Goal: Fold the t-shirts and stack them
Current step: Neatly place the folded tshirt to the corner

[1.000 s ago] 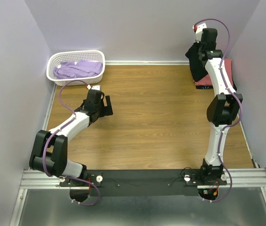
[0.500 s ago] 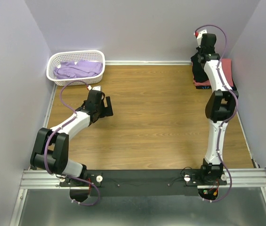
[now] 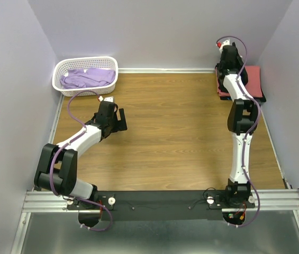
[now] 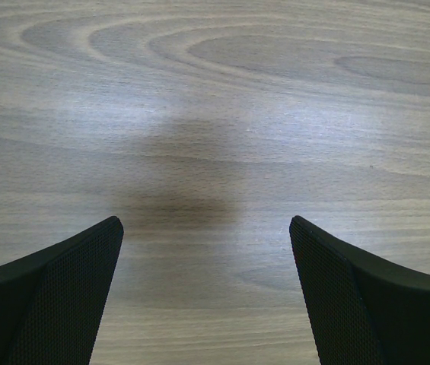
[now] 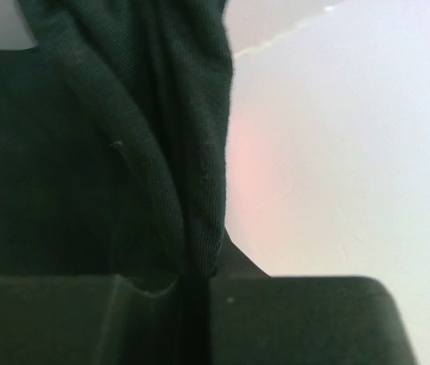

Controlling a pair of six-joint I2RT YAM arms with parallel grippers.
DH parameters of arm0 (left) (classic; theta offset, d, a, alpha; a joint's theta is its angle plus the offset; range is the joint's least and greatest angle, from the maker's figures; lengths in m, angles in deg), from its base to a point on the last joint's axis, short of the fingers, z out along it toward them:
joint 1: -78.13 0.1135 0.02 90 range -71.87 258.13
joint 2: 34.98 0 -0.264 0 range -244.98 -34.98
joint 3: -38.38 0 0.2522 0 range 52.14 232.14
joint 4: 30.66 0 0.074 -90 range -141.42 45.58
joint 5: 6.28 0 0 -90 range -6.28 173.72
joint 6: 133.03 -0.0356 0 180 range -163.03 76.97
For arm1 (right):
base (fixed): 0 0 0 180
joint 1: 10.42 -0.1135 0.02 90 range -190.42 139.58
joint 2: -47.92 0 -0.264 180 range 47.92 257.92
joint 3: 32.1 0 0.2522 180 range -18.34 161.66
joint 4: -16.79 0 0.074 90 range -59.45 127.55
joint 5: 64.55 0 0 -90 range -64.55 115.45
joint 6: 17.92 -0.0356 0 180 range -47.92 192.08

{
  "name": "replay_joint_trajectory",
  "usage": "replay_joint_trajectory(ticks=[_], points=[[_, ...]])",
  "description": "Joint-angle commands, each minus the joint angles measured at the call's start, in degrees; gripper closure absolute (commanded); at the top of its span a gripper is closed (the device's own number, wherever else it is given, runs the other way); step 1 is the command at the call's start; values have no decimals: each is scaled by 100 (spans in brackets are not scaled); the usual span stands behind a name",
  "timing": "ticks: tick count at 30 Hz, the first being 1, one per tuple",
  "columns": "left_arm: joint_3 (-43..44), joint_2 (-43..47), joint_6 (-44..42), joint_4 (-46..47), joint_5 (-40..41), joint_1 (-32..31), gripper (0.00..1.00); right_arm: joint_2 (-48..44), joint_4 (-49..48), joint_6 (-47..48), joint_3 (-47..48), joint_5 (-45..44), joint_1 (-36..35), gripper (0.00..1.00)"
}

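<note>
Right pincer (image 5: 195, 289) is nearly closed, its jaws nipped on a fold of the black t-shirt (image 5: 123, 152). In the right wrist view the cloth hangs in thick vertical creases and narrows down into the slim gap between the fingers, with a pale wall behind it. From above, the right arm is stretched out long to the far right corner of the bench (image 3: 181, 137), and the right pincer (image 3: 223, 67) is over the far-left edge of the pile that lies there. The coral-red t-shirt (image 3: 252, 74) lies flat on that pile, with a dark edge showing along its right side; what that dark layer is cannot be told.

Left pincer (image 4: 205, 222) is spread wide and grips nothing; both mesh-faced fingers (image 4: 55, 296) frame bare wood grain. In the overhead view the left pincer (image 3: 118, 119) sits low over the left half of the bench, well apart from the pile. A white basket (image 3: 59, 79) stands in the far left corner, and the lavender t-shirt (image 3: 88, 78) lies crumpled inside it.
</note>
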Motion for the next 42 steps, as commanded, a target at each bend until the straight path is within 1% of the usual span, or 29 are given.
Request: replay_joint_trajectory(ticks=[1, 2, 3, 5, 6, 8, 9, 10, 12, 17, 18, 20, 23, 24, 25, 26, 27, 29, 30, 31, 32, 33, 34, 36, 37, 38, 40, 41, 42], points=[[115, -14, -85, 95, -90, 23, 2, 339, -1550, 620, -271, -656, 10, 81], [115, -14, -76, 103, -99, 15, 2, 427, -1673, 716, -253, -718, 10, 74], [107, -5, -85, 112, -99, 14, 2, 550, -1970, 900, -253, -892, 10, 61], [98, 12, -85, 112, -107, 23, 2, 586, -2402, 1155, -411, -1182, 1, 47], [98, 21, -93, 112, -107, 15, 2, 586, -2848, 1244, -551, -1288, 10, 33], [89, 47, -93, 121, -90, 23, 2, 595, -3027, 1280, -517, -1552, 10, 22], [80, 65, -85, 138, -90, 15, 2, 586, -3028, 1175, -482, -1614, 10, 10], [89, 65, -93, 139, -99, 23, 2, 525, -3028, 1140, -456, -1676, 10, 5], [80, 74, -85, 139, -116, 23, 2, 437, -3010, 1060, -429, -1790, 10, 0], [89, 179, -76, 147, -125, 14, 2, -132, -2914, 973, -718, -1834, 10, 0], [80, 249, -85, 147, -116, 14, 2, -248, -2818, 772, -763, -1826, 10, 0], [71, 337, -85, 174, -107, 14, 2, -676, -2265, 368, -850, -1721, 10, 0], [71, 548, -67, 200, -64, 15, 2, -1249, -1843, -213, -1368, -1370, 10, 0], [71, 688, -67, 200, -46, 23, 2, -1642, -1711, -519, -1491, -1151, 10, 0], [63, 759, -76, 218, -20, 15, 2, -1838, -1362, -687, -1693, -1010, 10, 0], [54, 925, -76, 226, -2, 14, 2, -2074, -1193, -872, -1860, -556, -8, 0], [28, 1013, -59, 261, 24, 14, 2, -2477, -895, -1335, -1992, -290, 1, 0], [1, 1181, -67, 288, 59, 23, 2, -2831, -630, -1759, -2414, 246, 1, 0], [-25, 1338, -58, 305, 60, 23, 2, -2946, -402, -1953, -2502, 753, 1, 0], [-43, 1409, -76, 297, 103, 32, 2, -3173, 44, -2390, -2616, 993, 1, 0], [-52, 1488, -85, 297, 112, 23, 2, -3289, 257, -2638, -2705, 1178, 1, 0], [-60, 1663, -76, 306, 147, 23, 2, -3446, 425, -2866, -2862, 1607, 1, 0], [-87, 1760, -85, 306, 226, 23, 2, -3752, 539, -3225, -3246, 1855, 1, 1], [-122, 2075, -76, 323, 340, 23, 2, -4071, 558, -3518, -3670, 2538, 10, 1], [-174, 2182, -76, 358, 454, 32, 2, -4159, 549, -3815, -3803, 2725, -8, 3], [-192, 2279, -76, 376, 507, 32, 2, -4264, 558, -3905, -3935, 2892, 1, 5], [-236, 2534, -76, 420, 630, 32, 2, -4370, 636, -4168, -4338, 3288, 1, 12], [-245, 2596, -76, 420, 674, 32, 2, -4475, 655, -4387, -4497, 3403, 1, 13], [-236, 2718, -85, 411, 718, 23, 2, -4772, 672, -4607, -4881, 3726, 10, 14]])
